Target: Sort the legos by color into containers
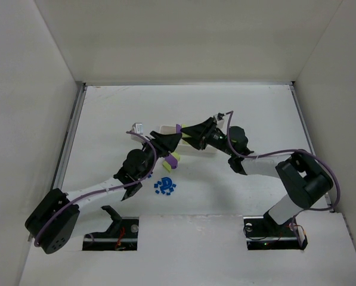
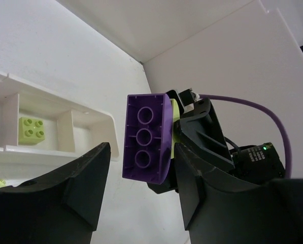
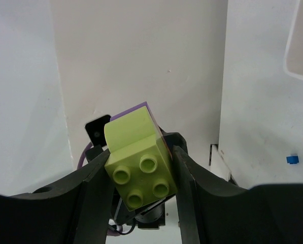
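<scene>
Brick pair [image 3: 138,165] is purple and yellow-green; tray [image 2: 90,114] is white.

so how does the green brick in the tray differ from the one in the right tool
The tray brick lies loose and single in a compartment; the held brick is pinched in the right tool, with a purple brick stuck on it. Both are yellow-green with four studs.

Bright even diffuse light; faint soft shadows; top view slightly soft, grainy

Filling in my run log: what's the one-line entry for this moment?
right claw: shut on yellow-green brick | left claw: around joined purple brick, grip unclear | tray: another yellow-green brick inside
</scene>
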You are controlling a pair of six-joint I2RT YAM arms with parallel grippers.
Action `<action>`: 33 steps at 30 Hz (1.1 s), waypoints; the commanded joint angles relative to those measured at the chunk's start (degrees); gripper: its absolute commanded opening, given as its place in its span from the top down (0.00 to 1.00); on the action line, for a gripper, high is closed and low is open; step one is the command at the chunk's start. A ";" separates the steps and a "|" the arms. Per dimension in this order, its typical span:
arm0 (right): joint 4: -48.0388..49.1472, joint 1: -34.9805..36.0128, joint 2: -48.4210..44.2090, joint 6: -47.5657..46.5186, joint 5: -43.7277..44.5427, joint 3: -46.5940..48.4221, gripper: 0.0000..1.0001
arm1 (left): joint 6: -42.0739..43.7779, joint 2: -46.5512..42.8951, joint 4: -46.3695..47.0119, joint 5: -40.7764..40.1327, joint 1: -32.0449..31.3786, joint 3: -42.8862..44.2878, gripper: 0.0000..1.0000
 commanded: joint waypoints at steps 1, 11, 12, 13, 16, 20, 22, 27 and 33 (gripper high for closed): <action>6.97 0.69 1.19 2.05 -0.77 -0.01 0.75 | -1.21 0.26 5.61 0.24 0.47 0.17 0.51; 11.18 1.22 3.74 4.51 -1.47 -0.01 0.75 | -2.88 2.90 8.69 0.50 -0.41 0.34 0.55; 11.54 1.22 3.92 4.69 -1.56 -0.10 0.75 | -3.06 2.90 8.78 0.50 -0.32 0.25 0.56; 11.80 1.22 4.01 4.86 -1.56 -0.10 0.75 | -3.06 2.99 8.86 0.50 -0.41 0.25 0.59; 12.07 1.14 4.09 4.86 -1.65 -0.62 0.75 | -2.97 2.46 8.69 0.59 -0.32 0.25 0.67; 12.94 0.87 3.83 4.86 -1.65 -1.94 0.75 | -2.97 0.97 7.90 0.50 0.29 -0.10 0.73; 13.38 0.43 3.83 4.86 -1.65 -2.47 0.74 | -2.80 0.35 7.55 0.59 0.56 -0.27 0.77; 13.74 -0.62 3.83 4.51 -1.82 -3.79 0.74 | -2.36 -2.28 5.71 0.59 1.61 -0.71 0.81; 13.91 -1.76 3.22 3.46 -2.26 -4.75 0.74 | -1.83 -5.97 2.98 0.59 3.72 -1.68 0.82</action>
